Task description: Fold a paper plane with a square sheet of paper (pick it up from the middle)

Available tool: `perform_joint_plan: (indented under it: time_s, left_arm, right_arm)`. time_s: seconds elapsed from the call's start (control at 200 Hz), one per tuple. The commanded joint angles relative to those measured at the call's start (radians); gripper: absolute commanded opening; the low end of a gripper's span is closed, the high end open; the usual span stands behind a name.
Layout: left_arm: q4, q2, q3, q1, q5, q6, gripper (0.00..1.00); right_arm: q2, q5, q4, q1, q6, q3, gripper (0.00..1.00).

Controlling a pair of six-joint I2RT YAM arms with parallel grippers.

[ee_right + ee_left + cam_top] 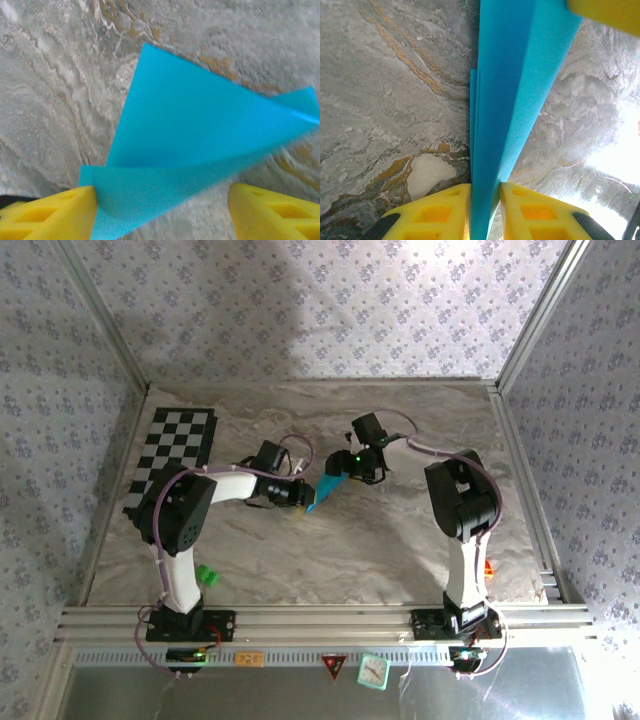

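Tapering cyan paper (pixel 510 100), folded, layered, left hand (pixel 485 192) pinching.

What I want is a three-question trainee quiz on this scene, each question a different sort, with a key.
1. True or false: the left gripper is shut on the blue paper.
2. Where on the table does the checkerboard mat lie? A) far left corner B) near right corner C) under the paper
3. Fill in: the right gripper has its fingers standing ____ (open or shut).
Key: 1 true; 2 A; 3 open.
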Motion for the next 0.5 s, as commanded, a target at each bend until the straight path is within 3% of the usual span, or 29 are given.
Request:
perform_joint_plan:
  time_s: [0.0,0.27,0.375,0.495]
  left_arm:
    - [-0.033,0.053,0.012,-0.012,-0.018,0.03,0.23]
    - [-0.039,0.054,0.019,-0.016,-0.025,0.029,0.23]
    - [-0.04,0.054,0.019,-0.017,-0.026,0.03,0.23]
    - [-0.039,0.056,0.018,-0.017,-0.026,0.029,0.23]
  right_arm:
    - [-0.121,-0.022,0.052,-0.025,0.033,-0.056,0.73]
    - [-0.219,-0.058,0.14,-0.027,0.053,-0.185,0.7]
    - [-0.208,-0.084,0.179,0.007,0.06,-0.19,0.6]
    - [-0.17,-0.096,0.209,0.049,0.075,-0.172,0.41]
